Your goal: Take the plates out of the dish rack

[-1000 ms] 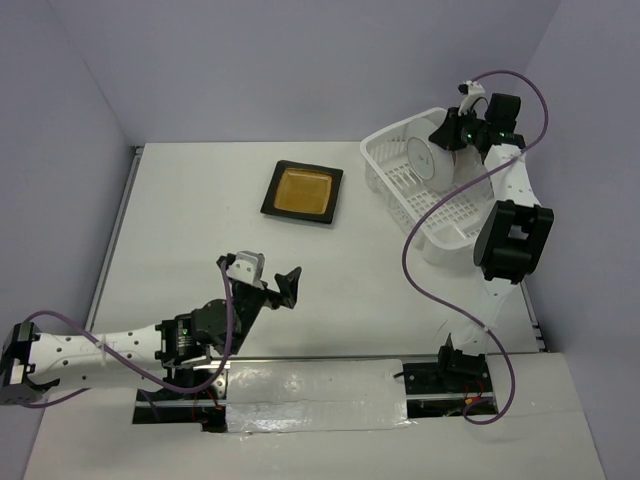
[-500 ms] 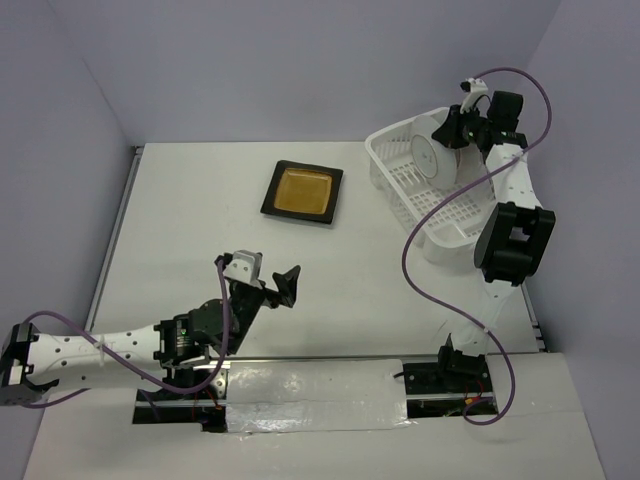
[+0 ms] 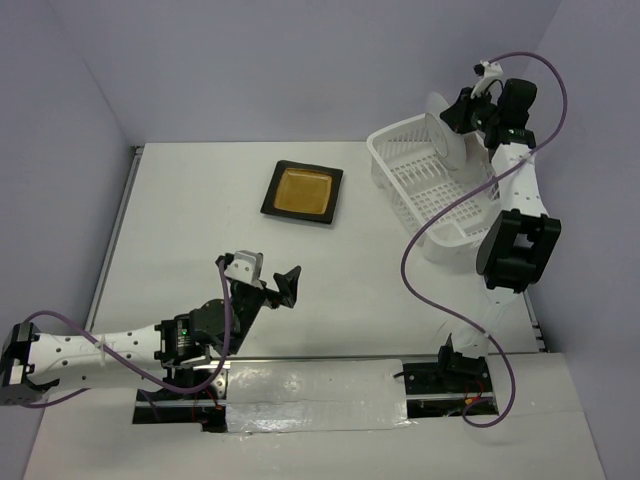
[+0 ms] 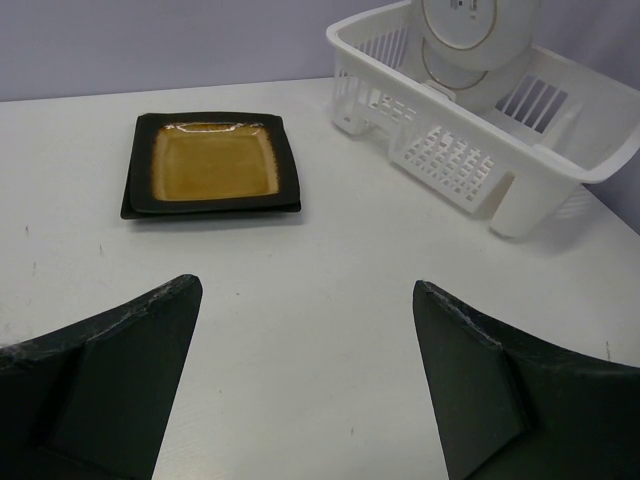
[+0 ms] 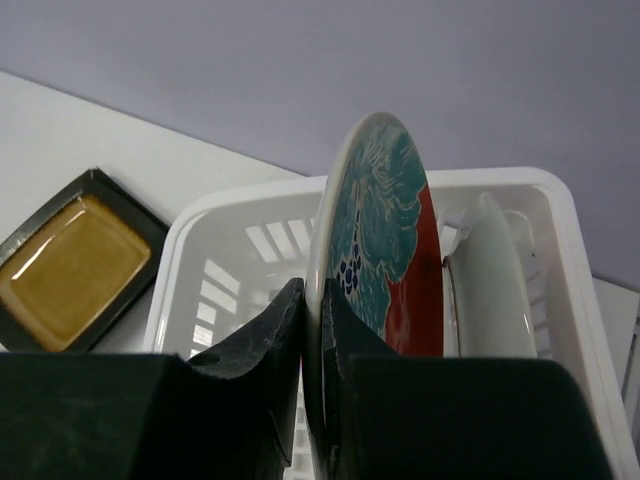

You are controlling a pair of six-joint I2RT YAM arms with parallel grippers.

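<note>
My right gripper (image 3: 462, 112) is shut on the rim of a round plate (image 3: 444, 128) and holds it upright above the far end of the white dish rack (image 3: 425, 195). The right wrist view shows its red and teal face (image 5: 385, 220) between my fingers (image 5: 270, 340). A second round plate (image 5: 490, 290) stands in the rack behind it and also shows in the left wrist view (image 4: 455, 72). The amber square plate (image 3: 303, 192) lies flat on the table, with a second black edge under it. No teal centre shows. My left gripper (image 3: 262, 280) is open and empty.
The rack's near lattice wall (image 4: 445, 160) faces my left gripper across bare table. The right arm's purple cable (image 3: 410, 250) loops over the rack's near side. A grey wall stands close behind the rack, and the table's right edge runs beside it.
My right gripper has lifted the round plate up and back out of the rack slots. The left arm has not moved.
</note>
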